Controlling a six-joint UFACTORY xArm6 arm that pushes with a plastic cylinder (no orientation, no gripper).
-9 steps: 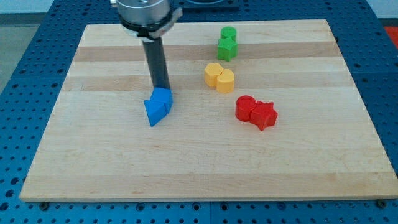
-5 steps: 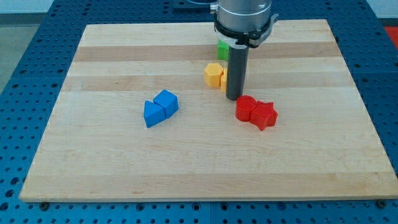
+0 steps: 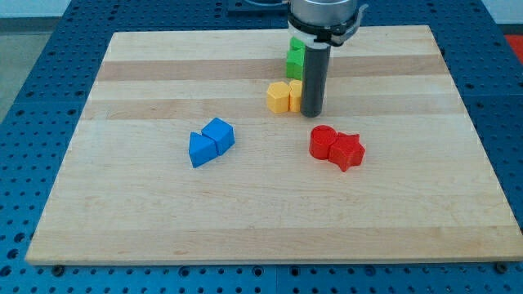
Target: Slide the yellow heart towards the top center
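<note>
Two yellow blocks sit together near the board's middle top. The left one (image 3: 279,96) shows in full; its exact shape is hard to make out. The right one (image 3: 295,91), likely the heart, is mostly hidden behind my rod. My tip (image 3: 310,113) rests on the board right at that block's lower right side, apparently touching it. Green blocks (image 3: 295,60) sit just above the yellow pair, partly hidden by the rod.
A red cylinder (image 3: 323,141) and a red star (image 3: 346,151) lie just below my tip. A blue triangle (image 3: 200,150) and a blue cube (image 3: 218,132) lie at the view's left centre. The wooden board (image 3: 122,212) sits on a blue pegboard.
My rod swept from beside the blue blocks rightward to the yellow pair, then moved up a little. The yellow blocks have shifted slightly up and left.
</note>
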